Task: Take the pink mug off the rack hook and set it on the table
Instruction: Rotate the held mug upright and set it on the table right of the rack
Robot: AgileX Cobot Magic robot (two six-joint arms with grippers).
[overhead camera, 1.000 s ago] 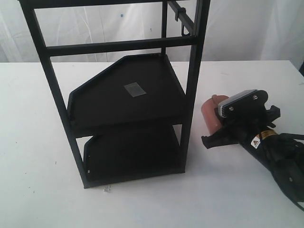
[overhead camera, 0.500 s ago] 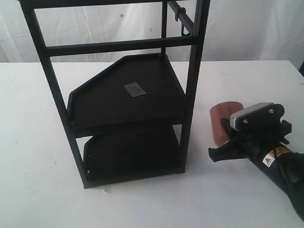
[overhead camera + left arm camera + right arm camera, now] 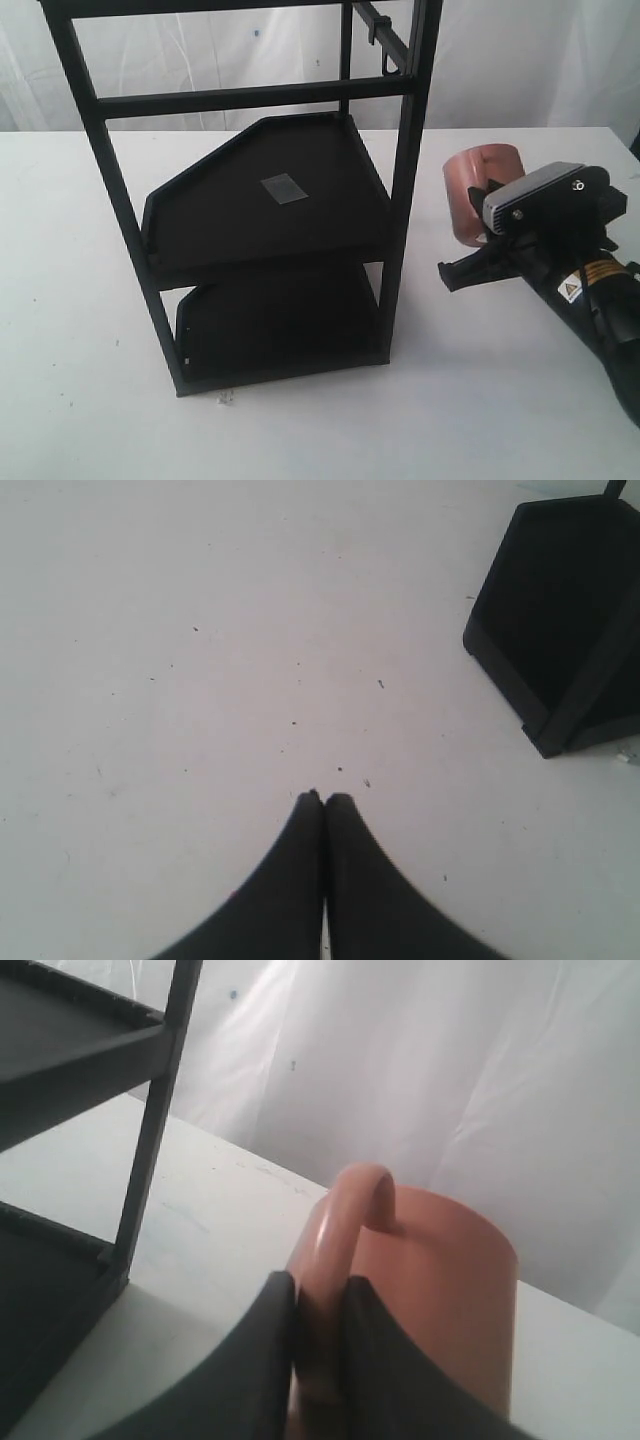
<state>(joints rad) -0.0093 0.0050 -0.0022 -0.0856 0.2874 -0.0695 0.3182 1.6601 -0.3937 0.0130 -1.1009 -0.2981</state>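
Note:
The pink mug [image 3: 478,192] is held upright to the right of the rack [image 3: 405,180], over the white table [image 3: 80,300]. Its base is clear of the table. My right gripper [image 3: 488,228] is shut on the mug's handle [image 3: 345,1230], which points back toward the wrist. In the right wrist view the gripper [image 3: 318,1295] pinches that handle between both black fingers [image 3: 265,1340], with the mug body [image 3: 440,1290] beyond. The rack's hook [image 3: 388,62] hangs bare at the top right. My left gripper [image 3: 322,798] is shut on nothing above bare table [image 3: 200,630].
The rack's two black tray shelves [image 3: 260,215] fill the middle of the exterior view, the upper one with a grey patch [image 3: 283,188]. A corner of the lower tray [image 3: 560,630] shows in the left wrist view. White curtain hangs behind.
The right gripper has swung the mug from a tilted pose to upright and lifted it a little. The left gripper was already shut and has not moved.

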